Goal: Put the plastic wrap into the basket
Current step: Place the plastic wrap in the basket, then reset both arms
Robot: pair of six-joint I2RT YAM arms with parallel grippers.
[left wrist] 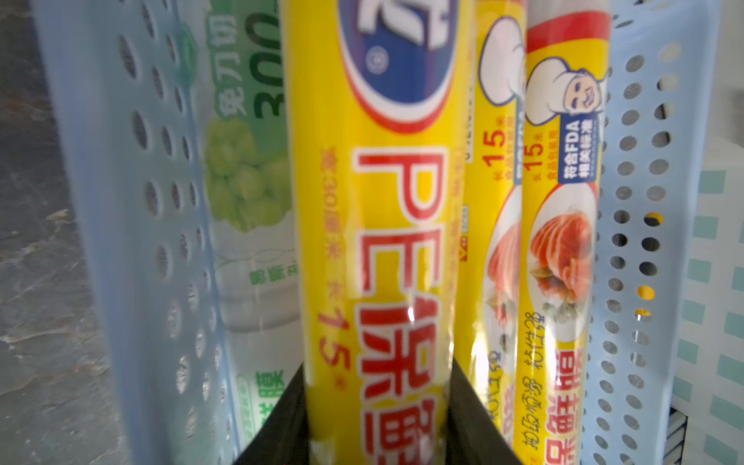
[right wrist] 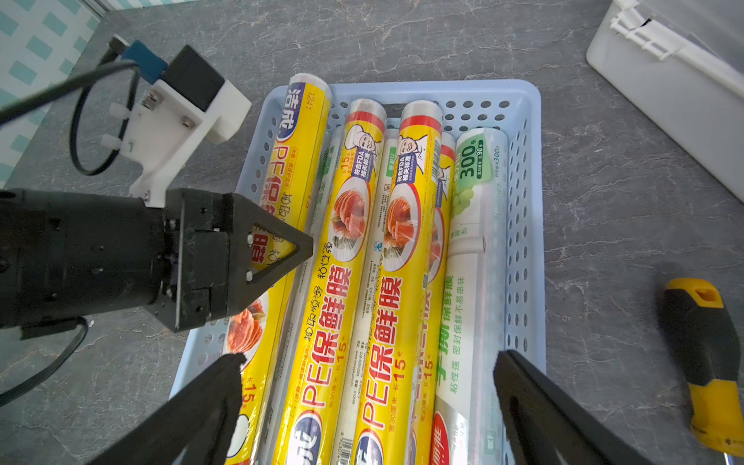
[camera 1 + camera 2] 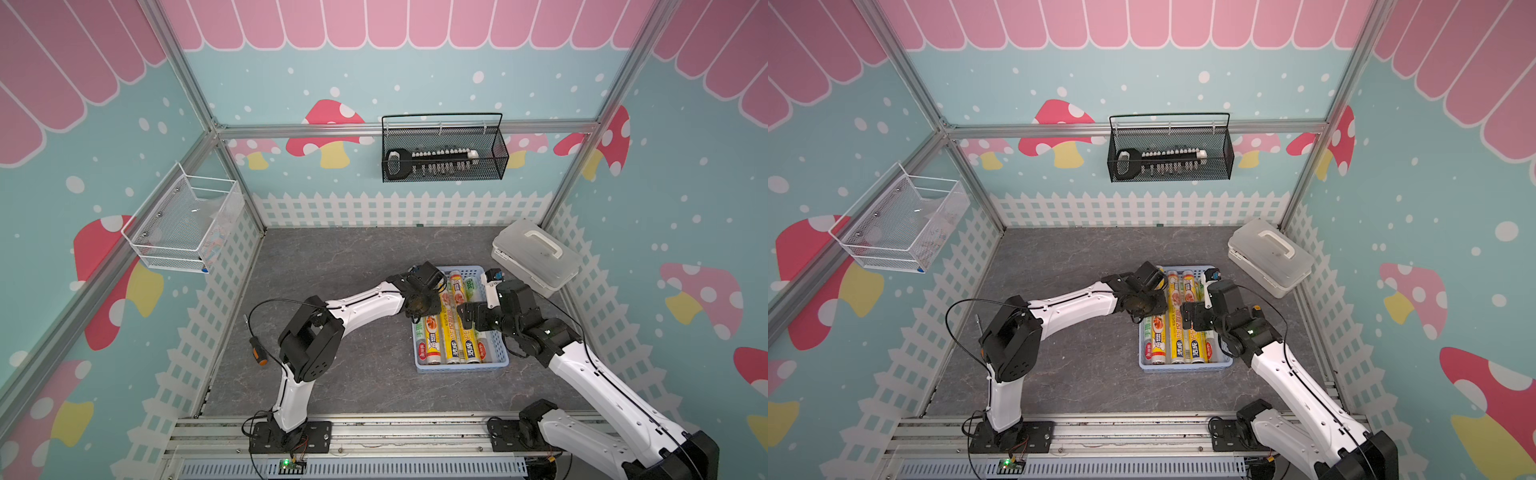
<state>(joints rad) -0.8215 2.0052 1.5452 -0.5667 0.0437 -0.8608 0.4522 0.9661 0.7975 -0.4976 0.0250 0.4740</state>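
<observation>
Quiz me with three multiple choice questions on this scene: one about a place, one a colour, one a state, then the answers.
1. Relative to the basket, the white lidded box is: A inside it; B on the table off its far right corner; C hung above it.
2. The roll gripped by the left tool is mostly: A yellow; B green; C white.
3. The right tool is: A shut on a roll; B shut on the box's handle; C open over the rolls.

B: it stands on the table past the basket.
A: yellow print fills the left wrist view between its jaws.
C: its jaws stand wide apart, holding nothing.
</observation>
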